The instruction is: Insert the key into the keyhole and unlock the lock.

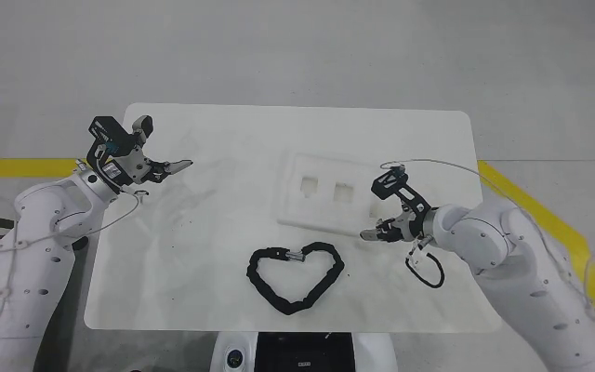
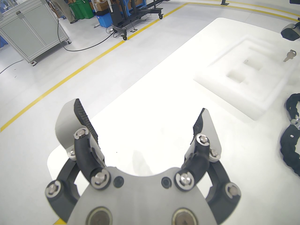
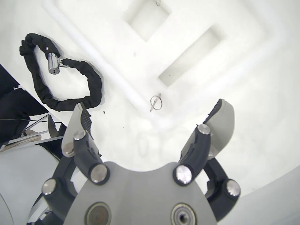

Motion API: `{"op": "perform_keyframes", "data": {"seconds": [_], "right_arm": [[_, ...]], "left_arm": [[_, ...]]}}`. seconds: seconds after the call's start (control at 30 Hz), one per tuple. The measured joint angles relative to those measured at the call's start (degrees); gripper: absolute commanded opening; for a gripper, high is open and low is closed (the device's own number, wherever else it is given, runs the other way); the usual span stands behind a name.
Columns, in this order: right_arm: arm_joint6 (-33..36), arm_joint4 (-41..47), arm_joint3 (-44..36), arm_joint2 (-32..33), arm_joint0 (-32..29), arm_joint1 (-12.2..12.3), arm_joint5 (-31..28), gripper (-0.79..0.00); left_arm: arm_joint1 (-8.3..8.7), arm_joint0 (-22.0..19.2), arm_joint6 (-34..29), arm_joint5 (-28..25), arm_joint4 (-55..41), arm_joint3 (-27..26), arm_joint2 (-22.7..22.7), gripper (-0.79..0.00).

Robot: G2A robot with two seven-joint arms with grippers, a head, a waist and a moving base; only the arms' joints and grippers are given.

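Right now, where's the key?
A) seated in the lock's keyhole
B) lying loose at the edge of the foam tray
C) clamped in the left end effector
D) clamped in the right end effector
B: the key lies loose at the edge of the white foam tray, ahead of the open right end effector, and the keyhole of the lock is bare.

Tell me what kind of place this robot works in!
Probably a factory floor or robot lab, not a home: a yellow line marks the floor, shelves of boxes stand behind a blue bin, and a metal-framed cabinet stands nearby.
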Motion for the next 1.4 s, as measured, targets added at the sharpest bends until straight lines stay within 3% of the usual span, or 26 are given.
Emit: {"op": "perform_keyframes", "data": {"seconds": [0.33, 0.4, 0.6, 0.87, 1.17, 1.4], "right_arm": [[-0.30, 1.22, 1.49, -2.39, 0.62, -0.63, 4.20, 0.000], [-1.03, 1.21, 1.98, -3.14, 1.10, -0.84, 4.42, -0.058], [-1.80, 1.16, 3.19, -4.09, 1.98, -1.19, 5.49, -0.120], [-1.96, 1.49, 4.17, -3.54, 1.70, -1.22, 6.05, -0.394], [-1.50, 0.08, 4.83, -2.86, 1.74, -1.17, 7.27, -0.517], [-1.24, -0.27, 5.28, -2.53, 1.71, -1.18, 7.65, -0.570]], "left_arm": [[0.00, 0.00, 0.00, 0.00, 0.00, 0.00, 0.00, 0.000], [0.00, 0.00, 0.00, 0.00, 0.00, 0.00, 0.00, 0.000], [0.00, 0.00, 0.00, 0.00, 0.00, 0.00, 0.00, 0.000], [0.00, 0.00, 0.00, 0.00, 0.00, 0.00, 0.00, 0.000], [0.00, 0.00, 0.00, 0.00, 0.00, 0.00, 0.00, 0.000], [0.00, 0.00, 0.00, 0.00, 0.00, 0.00, 0.00, 0.000]]}}
